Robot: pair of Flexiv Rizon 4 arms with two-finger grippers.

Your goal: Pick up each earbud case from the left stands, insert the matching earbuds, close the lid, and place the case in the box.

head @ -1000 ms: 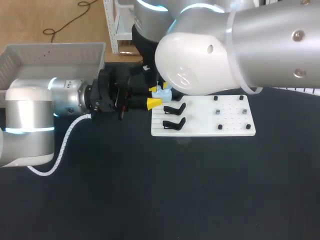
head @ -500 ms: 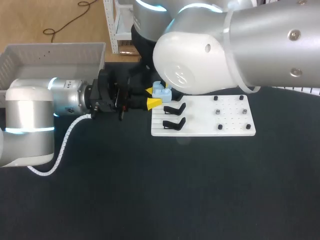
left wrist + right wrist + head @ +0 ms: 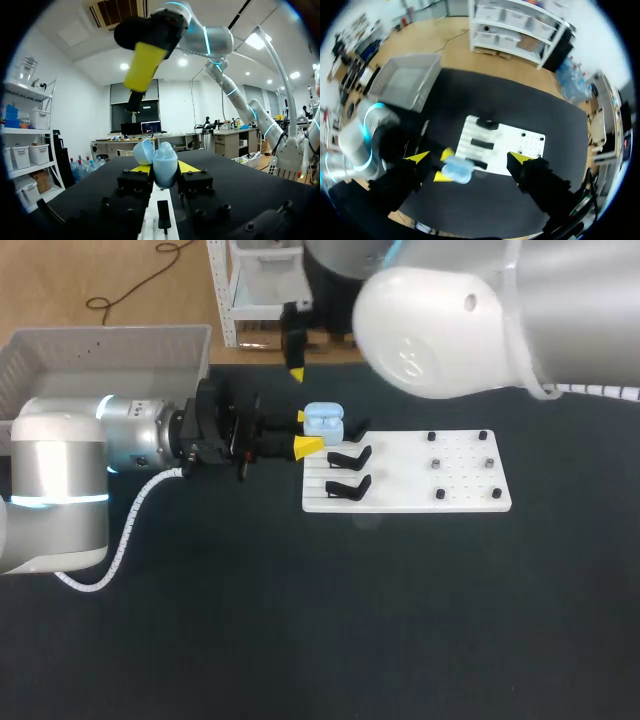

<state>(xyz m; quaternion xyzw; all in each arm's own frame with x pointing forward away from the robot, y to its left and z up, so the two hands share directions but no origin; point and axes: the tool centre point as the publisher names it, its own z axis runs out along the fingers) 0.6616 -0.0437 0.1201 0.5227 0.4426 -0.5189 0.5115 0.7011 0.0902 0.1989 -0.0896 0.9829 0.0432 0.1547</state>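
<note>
Since a second ago my right arm is lifting away. Its right gripper (image 3: 469, 159), which was down at the case, is now hanging high above it, fingers spread wide and gripping nothing. Nothing else is shifting. The grey box (image 3: 100, 350) is sitting well behind my left gripper (image 3: 304, 432), beside that arm. The left gripper is staying clamped on the light-blue earbud case (image 3: 323, 422), one yellow tip on each side, with the lid standing open. I cannot tell whether earbuds are seated inside. Just ahead of those fingertips the white board (image 3: 450, 480) is lying flat, with three black stands (image 3: 348, 456) on its nearest end.
</note>
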